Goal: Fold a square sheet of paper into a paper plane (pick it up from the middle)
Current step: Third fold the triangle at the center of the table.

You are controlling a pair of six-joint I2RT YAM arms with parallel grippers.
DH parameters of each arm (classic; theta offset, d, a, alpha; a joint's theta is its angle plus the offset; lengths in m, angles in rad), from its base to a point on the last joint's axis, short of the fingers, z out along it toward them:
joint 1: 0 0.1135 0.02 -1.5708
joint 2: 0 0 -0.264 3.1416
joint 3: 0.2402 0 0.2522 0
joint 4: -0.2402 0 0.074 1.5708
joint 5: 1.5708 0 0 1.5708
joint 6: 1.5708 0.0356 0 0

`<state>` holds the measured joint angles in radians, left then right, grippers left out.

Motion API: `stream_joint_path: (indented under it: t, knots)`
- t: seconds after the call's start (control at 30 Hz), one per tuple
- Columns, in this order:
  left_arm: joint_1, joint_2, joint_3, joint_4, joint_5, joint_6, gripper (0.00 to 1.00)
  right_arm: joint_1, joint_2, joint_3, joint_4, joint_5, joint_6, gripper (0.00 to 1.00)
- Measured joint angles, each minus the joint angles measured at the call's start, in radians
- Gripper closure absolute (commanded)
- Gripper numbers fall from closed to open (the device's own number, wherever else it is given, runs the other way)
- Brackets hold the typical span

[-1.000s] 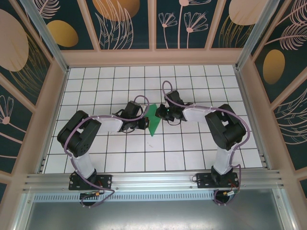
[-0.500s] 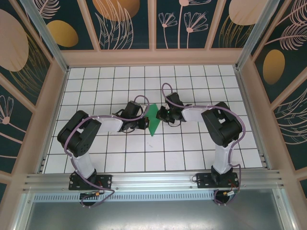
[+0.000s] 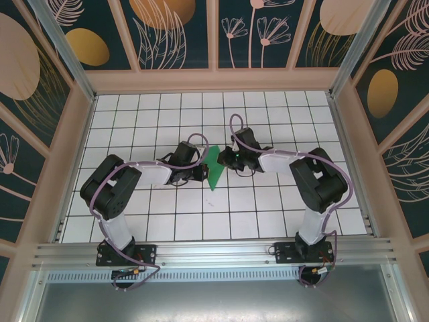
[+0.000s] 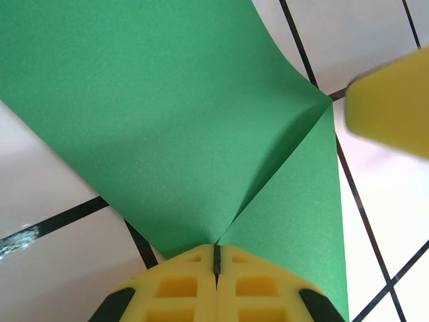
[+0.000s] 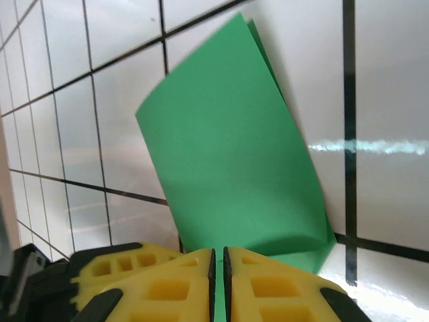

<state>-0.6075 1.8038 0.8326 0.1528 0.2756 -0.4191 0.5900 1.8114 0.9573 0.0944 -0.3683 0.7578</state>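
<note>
Well, your square sheet of paper is right at the tip of the left gripper. It lies folded on the white desk.

The left gripper is shut tight on it. From its own wrist camera you can see green paper coming out of the thin line where the two yellow fingers meet. That spot is the end of a crease. I think that is why it bites there (a fold stays put when you pinch its end).

The right gripper is just across the sheet from the left gripper. It is still slightly open over the paper, with a sliver of green showing between its fingers. From that side the sheet looks doubled over, with a soft bend near the bottom.

Why the hold? Thin paper flops, so I think the left gripper's pinch is there to hold it flat and steady for your next fold.

I cannot tell if the bottom tip, just below the left gripper, touches the desk.
</note>
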Motion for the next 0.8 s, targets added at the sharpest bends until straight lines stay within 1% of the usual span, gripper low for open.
stream_joint_path:
  t: [0.27,0.43,0.63,0.8]
  knots:
    - [0.000,0.000,0.000,0.000,0.000,0.000,1.00,0.011,0.058,-0.022,0.006,0.005,0.010,0.84]
    - [0.000,0.000,0.001,-0.001,0.000,0.000,1.00,0.020,0.058,-0.010,-0.009,0.027,0.006,0.83]
    - [0.000,0.000,0.002,-0.003,0.000,0.000,1.00,0.045,0.021,-0.011,-0.024,0.026,0.008,0.83]
    - [0.000,0.000,0.002,-0.003,-0.001,0.000,1.00,0.092,-0.034,-0.064,0.032,-0.003,0.043,0.85]
